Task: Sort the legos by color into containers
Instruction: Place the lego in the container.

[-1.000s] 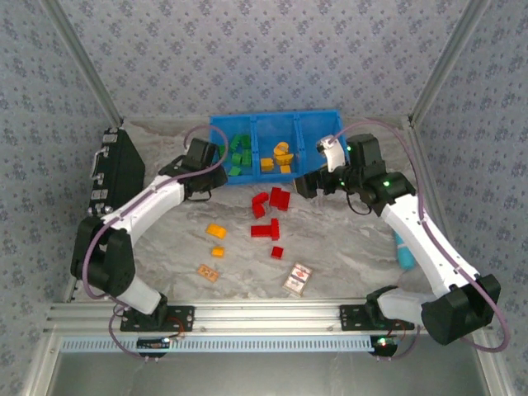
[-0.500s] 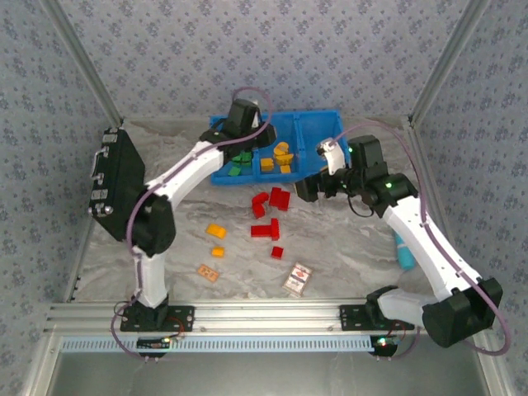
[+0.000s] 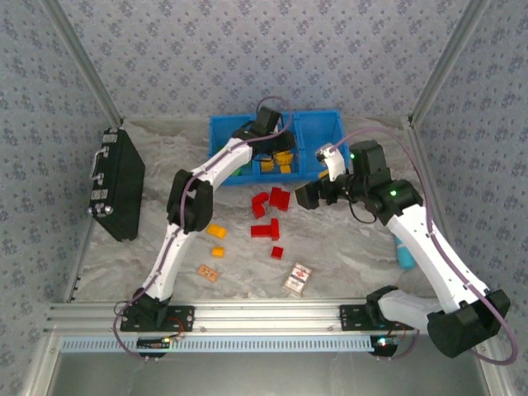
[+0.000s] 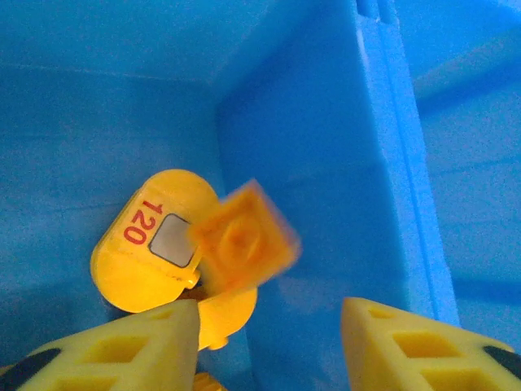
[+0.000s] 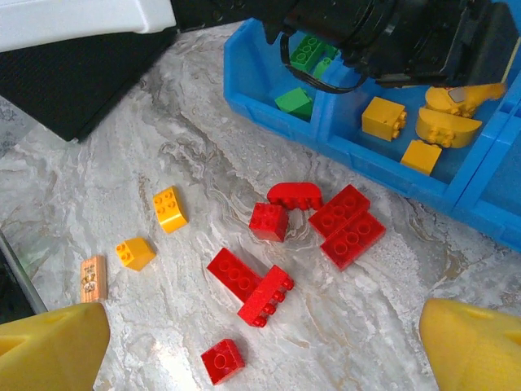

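My left gripper (image 4: pixel 269 342) hangs over the middle compartment of the blue container (image 3: pixel 223 132), jaws apart. In the left wrist view a blurred orange lego (image 4: pixel 242 238) is loose beyond the fingertips, over a rounded orange piece marked 120 (image 4: pixel 138 261). Green legos (image 5: pixel 295 101) lie in the left compartment and orange ones (image 5: pixel 384 118) in the middle. Several red legos (image 5: pixel 350 224) sit on the table before the bin, with two orange legos (image 5: pixel 169 209) to their left. My right gripper (image 5: pixel 262 342) hovers open above the red legos (image 3: pixel 272 200), holding nothing.
A black box (image 3: pixel 115 183) stands at the left. A tan tile (image 3: pixel 207 271) and a red-and-white card (image 3: pixel 298 279) lie near the front. A teal object (image 3: pixel 404 254) lies by the right edge. The left arm (image 5: pixel 391 37) reaches across the bin.
The left arm swung from the bin's left corner to over the middle compartment. Its jaws parted and the orange lego came free. The right arm barely moved.
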Controlling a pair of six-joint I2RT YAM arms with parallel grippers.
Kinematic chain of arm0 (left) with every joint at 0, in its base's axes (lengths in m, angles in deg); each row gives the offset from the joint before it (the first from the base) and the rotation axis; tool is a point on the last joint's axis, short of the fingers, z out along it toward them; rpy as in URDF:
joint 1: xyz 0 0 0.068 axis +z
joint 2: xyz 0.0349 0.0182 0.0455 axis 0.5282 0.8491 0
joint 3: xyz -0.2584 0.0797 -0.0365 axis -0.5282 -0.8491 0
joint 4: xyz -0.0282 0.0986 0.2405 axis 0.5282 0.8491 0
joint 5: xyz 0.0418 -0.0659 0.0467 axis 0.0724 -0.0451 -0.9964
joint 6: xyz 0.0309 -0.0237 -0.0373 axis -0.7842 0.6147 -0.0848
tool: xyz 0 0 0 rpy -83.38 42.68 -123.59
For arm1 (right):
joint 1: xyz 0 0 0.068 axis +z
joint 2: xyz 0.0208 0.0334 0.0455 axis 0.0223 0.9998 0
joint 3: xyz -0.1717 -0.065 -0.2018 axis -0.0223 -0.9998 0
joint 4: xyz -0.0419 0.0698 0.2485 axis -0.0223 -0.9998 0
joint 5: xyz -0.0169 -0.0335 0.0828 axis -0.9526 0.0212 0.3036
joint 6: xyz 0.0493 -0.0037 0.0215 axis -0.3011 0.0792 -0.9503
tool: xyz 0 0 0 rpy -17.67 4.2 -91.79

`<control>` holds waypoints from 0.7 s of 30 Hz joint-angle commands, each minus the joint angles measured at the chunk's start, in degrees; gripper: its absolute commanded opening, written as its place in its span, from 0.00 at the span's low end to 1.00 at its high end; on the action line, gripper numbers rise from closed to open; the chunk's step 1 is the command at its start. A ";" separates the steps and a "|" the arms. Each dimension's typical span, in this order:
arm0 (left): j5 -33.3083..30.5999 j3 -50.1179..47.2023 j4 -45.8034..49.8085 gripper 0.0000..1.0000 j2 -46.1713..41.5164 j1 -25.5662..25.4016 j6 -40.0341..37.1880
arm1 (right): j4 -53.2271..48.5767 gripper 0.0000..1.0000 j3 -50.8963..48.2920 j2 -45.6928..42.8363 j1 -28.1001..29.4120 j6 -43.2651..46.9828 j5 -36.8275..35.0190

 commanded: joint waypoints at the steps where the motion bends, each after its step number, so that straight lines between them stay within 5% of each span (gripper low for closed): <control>1: 2.59 5.07 2.41 0.51 -2.11 -0.43 -1.08 | -0.82 1.00 -1.08 -0.78 -0.44 -0.37 -0.23; 8: 2.28 3.08 10.42 0.53 -12.88 -0.44 -8.50 | -0.56 1.00 -1.11 0.20 -1.21 0.26 -1.09; 15: -11.43 -25.05 14.16 0.54 -36.49 -0.50 -18.23 | 0.95 1.00 -1.90 2.29 -2.28 -0.01 -0.55; 21: -17.14 -50.10 14.56 0.72 -55.53 0.16 -28.40 | 2.94 1.00 -1.09 5.23 -2.34 0.72 0.46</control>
